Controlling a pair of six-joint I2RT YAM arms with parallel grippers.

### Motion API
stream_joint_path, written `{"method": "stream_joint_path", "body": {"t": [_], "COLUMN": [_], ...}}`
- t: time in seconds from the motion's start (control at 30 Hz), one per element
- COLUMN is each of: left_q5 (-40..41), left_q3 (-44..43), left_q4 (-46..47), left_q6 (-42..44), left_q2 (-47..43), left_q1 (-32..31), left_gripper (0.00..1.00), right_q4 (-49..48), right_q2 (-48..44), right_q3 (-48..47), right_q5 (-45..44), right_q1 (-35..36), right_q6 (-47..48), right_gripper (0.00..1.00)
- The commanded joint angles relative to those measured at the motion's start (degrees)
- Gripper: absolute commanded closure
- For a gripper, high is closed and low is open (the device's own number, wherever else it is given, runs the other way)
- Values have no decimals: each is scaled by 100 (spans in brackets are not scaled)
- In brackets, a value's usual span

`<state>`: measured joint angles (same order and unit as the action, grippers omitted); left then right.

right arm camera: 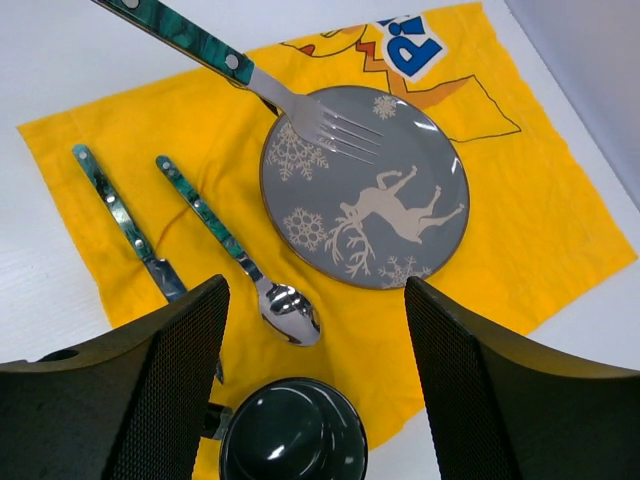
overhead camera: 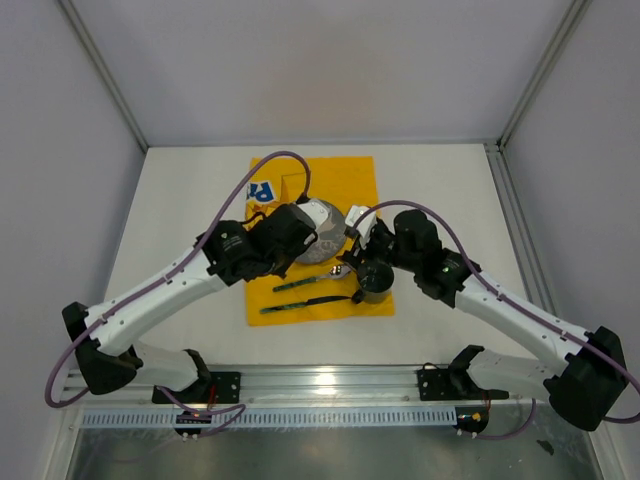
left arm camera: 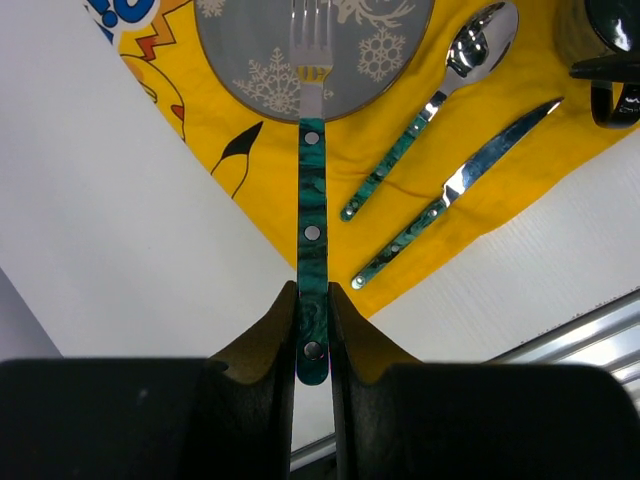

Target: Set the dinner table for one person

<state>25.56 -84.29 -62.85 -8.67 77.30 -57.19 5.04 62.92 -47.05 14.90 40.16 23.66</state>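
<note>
One fork (left arm camera: 312,200), clamped in left tool (left arm camera: 312,295), overhangs the plate (right arm camera: 420,180); right tool (right arm camera: 315,290) gapes over mug (right arm camera: 293,435).

Bright even overhead light, soft shadows, glare on spoon (left arm camera: 427,113) and knife (left arm camera: 455,190).

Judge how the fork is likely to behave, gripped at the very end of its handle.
The fork looks rigid metal, so it should not bend. The left claw pinches only the handle's tip, so the long free end may pivot or droop. Its glossy handle looks smooth and could slip; tines over the plate might clink on it.
</note>
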Motion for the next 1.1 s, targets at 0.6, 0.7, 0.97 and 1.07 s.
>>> {"method": "stream_joint_path", "body": {"t": [0.6, 0.7, 0.97, 1.07], "left_q5": [-842, -982, -2124, -2886], "left_q3": [-368, -666, -2722, -3356], "left_q4": [1521, 1609, 1329, 1170], "left_q6": [717, 770, 735, 673], "left_q2": [776, 1207, 2394, 2799], "left_q1": [2150, 2335, 3178, 3521], "left_gripper": [100, 100, 100, 100], "right_q4": [-451, -469, -680, -662], "right_q2": [353, 414, 590, 678], "right_q3": [-332, -331, -305, -358], "right_q5": [-523, -531, -549, -602], "right_q1": [18, 18, 9, 9], "right_q6": [-388, -388, -310, -222], "right_gripper": [25, 25, 26, 26]}}
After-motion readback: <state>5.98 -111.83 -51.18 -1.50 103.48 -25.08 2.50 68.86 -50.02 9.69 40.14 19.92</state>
